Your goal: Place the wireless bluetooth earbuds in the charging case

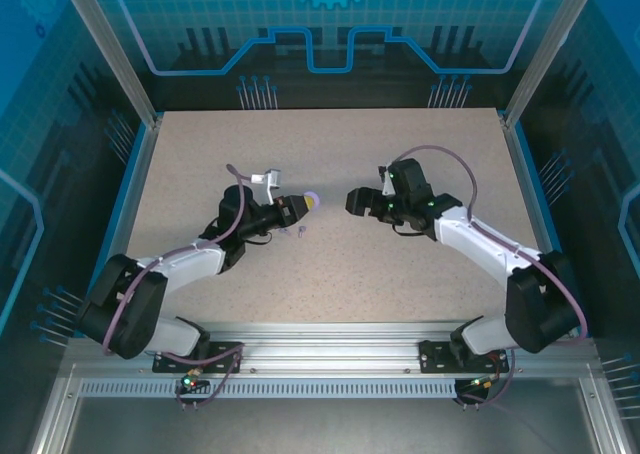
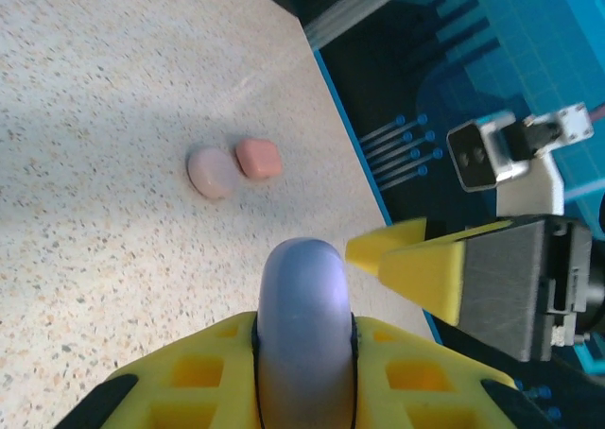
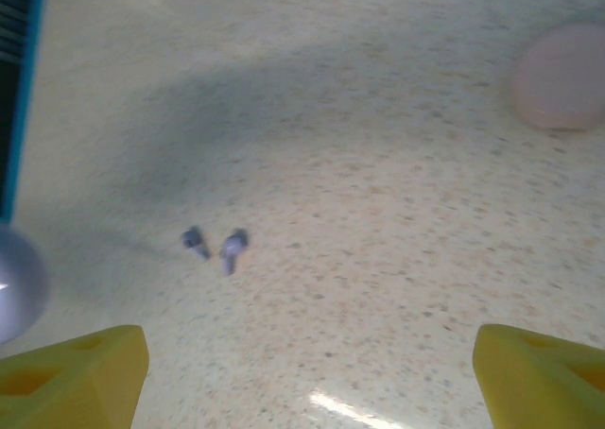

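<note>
While I hold the purple case (image 2: 302, 306) up off the worktop (image 3: 378, 145): no bud is in it yet, as far as I can see.
Purple buds (image 3: 232, 249): both lie loose on the worktop, side by side, near each other but not touching, just beside my left jaws.
Left to do: I think each bud has to be picked up and put in the case. I cannot tell if its lid is open.
Left jaws: squeezed tight on the purple case, one on each side. Its round end sticks out in front.
Right jaws: spread wide, holding nothing and touching nothing. They face the purple case, with the buds on the worktop ahead of them.
Pink case (image 2: 210, 172) and coral case (image 2: 258, 158): right next to each other, well away from my jaws.
</note>
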You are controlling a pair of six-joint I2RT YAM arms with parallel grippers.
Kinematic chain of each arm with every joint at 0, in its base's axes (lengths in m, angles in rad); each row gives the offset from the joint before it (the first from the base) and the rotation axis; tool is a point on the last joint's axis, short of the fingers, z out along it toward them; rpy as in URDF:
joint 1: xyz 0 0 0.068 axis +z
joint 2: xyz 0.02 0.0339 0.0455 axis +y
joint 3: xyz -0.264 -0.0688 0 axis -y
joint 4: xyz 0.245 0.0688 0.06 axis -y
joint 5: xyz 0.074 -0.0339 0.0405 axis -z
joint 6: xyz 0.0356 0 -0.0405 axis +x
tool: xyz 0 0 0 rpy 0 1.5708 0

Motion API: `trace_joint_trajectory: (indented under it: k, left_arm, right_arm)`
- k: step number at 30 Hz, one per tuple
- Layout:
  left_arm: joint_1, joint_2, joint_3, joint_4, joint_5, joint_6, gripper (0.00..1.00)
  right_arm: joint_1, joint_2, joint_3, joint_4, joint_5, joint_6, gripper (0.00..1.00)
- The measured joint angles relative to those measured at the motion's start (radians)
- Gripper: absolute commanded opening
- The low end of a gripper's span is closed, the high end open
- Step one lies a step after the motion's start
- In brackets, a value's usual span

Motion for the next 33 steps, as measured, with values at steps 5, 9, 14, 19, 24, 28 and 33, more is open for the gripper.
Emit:
trace_joint_trajectory:
  k: [5, 9, 14, 19, 24, 28, 33]
  left_arm:
    - [0.003, -0.008, 0.034, -0.061, 0.117, 0.049, 0.00]
    - [0.003, -0.008, 0.058, -0.075, 0.185, 0.066, 0.00]
    - [0.003, -0.008, 0.080, -0.074, 0.240, 0.074, 0.00]
    - [0.003, 0.000, 0.095, -0.071, 0.276, 0.074, 0.00]
    - [0.003, 0.013, 0.109, -0.070, 0.303, 0.074, 0.00]
    - [0.003, 0.019, 0.120, -0.069, 0.317, 0.074, 0.00]
    - [0.003, 0.021, 0.126, -0.068, 0.332, 0.077, 0.00]
  right_arm:
    - [-0.004, -0.053, -0.032, 0.141, -0.151, -0.084, 0.89]
    - [-0.005, -0.058, -0.033, 0.197, -0.259, -0.133, 0.89]
    - [-0.008, -0.057, -0.033, 0.213, -0.330, -0.161, 0.88]
    - [-0.008, -0.052, -0.033, 0.239, -0.369, -0.161, 0.87]
    - [-0.008, -0.034, -0.033, 0.260, -0.396, -0.161, 0.86]
    - [-0.008, -0.019, -0.033, 0.261, -0.402, -0.161, 0.86]
    - [-0.008, -0.002, -0.033, 0.260, -0.400, -0.161, 0.84]
